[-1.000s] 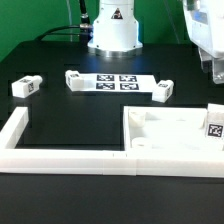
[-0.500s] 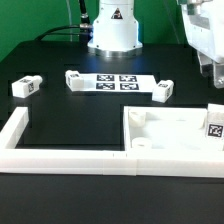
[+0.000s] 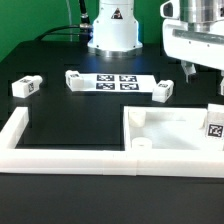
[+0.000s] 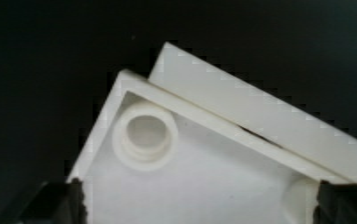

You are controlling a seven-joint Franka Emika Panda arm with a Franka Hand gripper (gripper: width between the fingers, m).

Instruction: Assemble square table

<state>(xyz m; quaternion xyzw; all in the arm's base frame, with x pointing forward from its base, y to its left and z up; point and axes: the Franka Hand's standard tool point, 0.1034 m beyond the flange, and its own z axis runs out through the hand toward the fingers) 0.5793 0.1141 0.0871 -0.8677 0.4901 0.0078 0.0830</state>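
Gripper (image 3: 204, 78) position: above the tabletop (image 3: 165, 128), jaws spread wide, nothing between them. In the wrist view you see both fingertips (image 4: 58, 200) clear of the slab's corner and its round hole (image 4: 148, 135). The tabletop lies inside the corner of the border wall (image 3: 60, 150), on the exterior view's right. Locate the legs: first leg (image 3: 26, 86) far left; second leg (image 3: 76, 78) and third leg (image 3: 162, 92) at either end of the marker board (image 3: 115, 82); fourth leg (image 3: 214, 122) at the tabletop's right side.

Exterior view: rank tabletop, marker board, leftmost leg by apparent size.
Largest to smallest:
1. tabletop, clearly largest, though it is also nearest the camera and cut off at the edge
2. marker board
3. leftmost leg
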